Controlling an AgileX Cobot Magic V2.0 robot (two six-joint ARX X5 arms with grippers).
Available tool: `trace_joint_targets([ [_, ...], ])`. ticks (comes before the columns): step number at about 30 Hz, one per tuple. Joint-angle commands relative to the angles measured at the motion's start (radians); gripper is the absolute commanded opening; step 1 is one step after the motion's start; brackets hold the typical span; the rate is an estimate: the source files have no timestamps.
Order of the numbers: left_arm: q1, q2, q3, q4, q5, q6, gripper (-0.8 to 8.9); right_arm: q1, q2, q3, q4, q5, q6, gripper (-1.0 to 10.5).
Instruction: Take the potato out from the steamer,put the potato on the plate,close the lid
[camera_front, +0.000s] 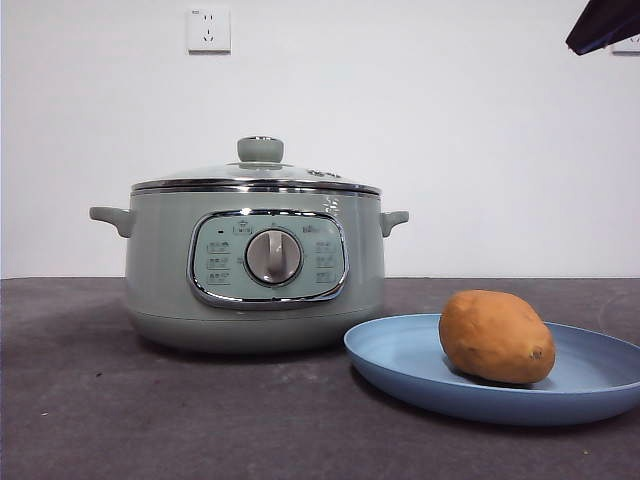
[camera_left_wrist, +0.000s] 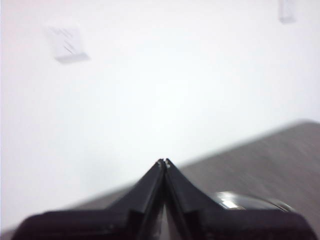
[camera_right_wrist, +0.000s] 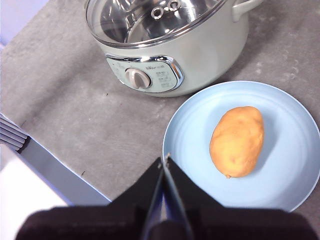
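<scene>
Big plain white wall (camera_front: 480, 140) with a socket (camera_front: 208, 29) up top, and a dark grey, slightly rough table (camera_front: 150, 410) where the sage-green steamer (camera_front: 255, 265) sits with its glass lid (camera_front: 258, 176) on, right beside the matte light-blue plate (camera_front: 590, 385) carrying the smooth orange-brown potato (camera_front: 496, 336). The right wrist view looks down through the lid at a shiny steel inside you can't see from the front, with the right gripper (camera_right_wrist: 164, 161) pinched closed and empty, hovering near the plate's edge. The left gripper (camera_left_wrist: 164, 162) is also pressed together on nothing, aimed mostly at the wall, with just a blurry chrome bit peeking beside it.
</scene>
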Motion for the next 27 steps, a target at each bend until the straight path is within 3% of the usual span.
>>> trace_joint_targets([
  [1,0.052,-0.108,-0.204,0.167,-0.04,0.012,-0.03,0.0,-0.001,0.003,0.005,0.002,0.005,0.0],
  [6,0.093,-0.288,-0.503,0.345,-0.075,0.011,-0.03,0.0,-0.001,0.003,0.005,0.004,0.005,0.0],
  [13,0.098,-0.465,-0.782,0.381,-0.123,0.007,-0.03,0.0,-0.001,0.003,0.005,0.004,0.005,0.0],
  [27,0.098,-0.682,-1.074,0.353,-0.145,-0.004,-0.03,0.0,-0.001,0.003,0.005,0.004,0.005,0.0],
])
